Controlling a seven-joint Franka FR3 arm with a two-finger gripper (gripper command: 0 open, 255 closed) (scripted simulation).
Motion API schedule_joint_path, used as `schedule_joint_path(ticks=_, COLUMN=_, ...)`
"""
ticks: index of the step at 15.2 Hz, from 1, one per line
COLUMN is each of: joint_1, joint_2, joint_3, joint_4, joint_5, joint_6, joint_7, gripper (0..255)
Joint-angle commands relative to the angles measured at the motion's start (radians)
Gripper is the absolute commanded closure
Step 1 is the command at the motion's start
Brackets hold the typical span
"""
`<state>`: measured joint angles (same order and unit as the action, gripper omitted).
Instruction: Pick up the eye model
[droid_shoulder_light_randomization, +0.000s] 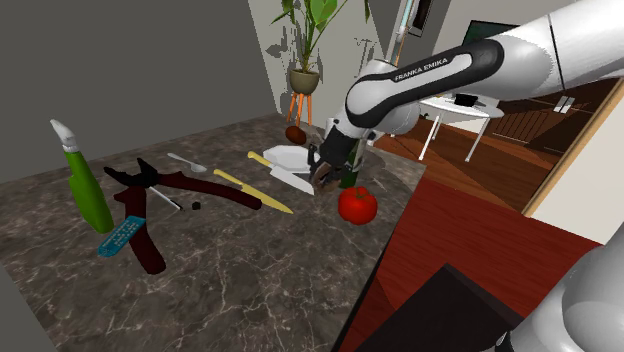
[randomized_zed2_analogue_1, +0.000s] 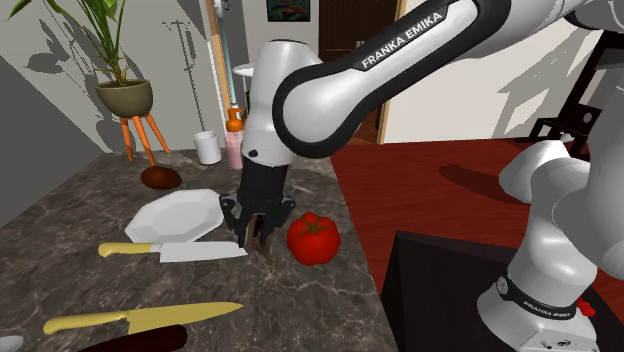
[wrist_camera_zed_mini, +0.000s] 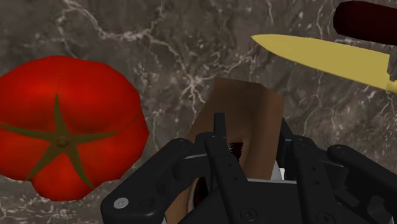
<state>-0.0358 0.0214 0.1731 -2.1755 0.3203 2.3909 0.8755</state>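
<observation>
The eye model (wrist_camera_zed_mini: 240, 118) appears as a brown, blocky piece with a dark red and white part tucked between my fingers (wrist_camera_zed_mini: 219, 149). My gripper (wrist_camera_zed_mini: 254, 162) is shut on it. In the shoulder view the gripper (droid_shoulder_light_randomization: 324, 172) hangs low over the marble counter between the white plate and the tomato, with the brown piece (droid_shoulder_light_randomization: 325, 177) at its tips. The second exterior view shows the gripper (randomized_zed2_analogue_1: 256, 232) just above the counter beside the tomato. Whether the model (randomized_zed2_analogue_1: 263, 233) still touches the counter I cannot tell.
A red tomato (droid_shoulder_light_randomization: 357, 204) (randomized_zed2_analogue_1: 313, 238) (wrist_camera_zed_mini: 63, 133) lies close beside the gripper. A white plate (randomized_zed2_analogue_1: 180, 213), two yellow-handled knives (randomized_zed2_analogue_1: 172, 250) (randomized_zed2_analogue_1: 140, 320), a dark red tool (droid_shoulder_light_randomization: 150, 210), a green spray bottle (droid_shoulder_light_randomization: 85, 185) and a blue remote (droid_shoulder_light_randomization: 120, 237) lie further out. The counter edge (droid_shoulder_light_randomization: 395, 225) runs just past the tomato.
</observation>
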Motion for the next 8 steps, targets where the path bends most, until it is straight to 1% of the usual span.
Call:
schedule_joint_path(ticks=1, joint_1=-0.001, joint_2=-0.014, joint_3=-0.001, joint_4=0.013, joint_5=-0.005, joint_6=-0.026, joint_7=0.008, gripper=255)
schedule_joint_path(ticks=6, joint_1=-0.004, joint_2=-0.043, joint_3=-0.004, joint_4=0.049, joint_5=-0.016, joint_6=-0.09, joint_7=0.026, gripper=255)
schedule_joint_path(ticks=8, joint_1=-0.004, joint_2=-0.044, joint_3=-0.004, joint_4=0.05, joint_5=-0.016, joint_6=-0.092, joint_7=0.026, gripper=255)
